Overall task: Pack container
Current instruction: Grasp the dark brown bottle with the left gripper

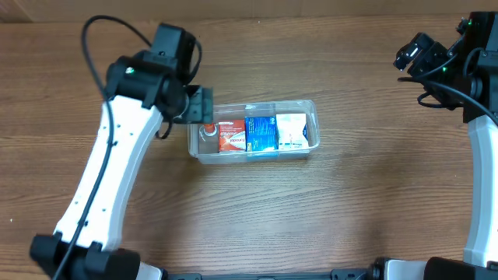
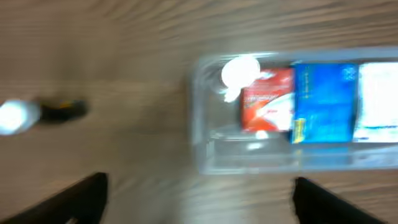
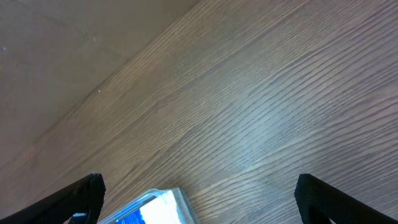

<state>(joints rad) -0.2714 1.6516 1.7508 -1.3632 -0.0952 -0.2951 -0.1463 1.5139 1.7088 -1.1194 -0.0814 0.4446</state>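
Inside container (image 1: 197,145), L-R: red box (image 1: 231,137), blue box (image 1: 261,133), wht box (image 1: 291,131)

The left arm (image 1: 109,167) and right arm (image 1: 484,187) share white tapered links and black joint housings (small green lights glow on each). A thin black cable (image 1: 105,31) loops off the left arm. The left tool (image 2: 199,202) has black fingers.

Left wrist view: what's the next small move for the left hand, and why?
Probably shift the left hand toward the small white-capped item on the table beside the container. The hand is open and empty, three boxes already sit in the container, and that blurred item is the only thing seen outside it.
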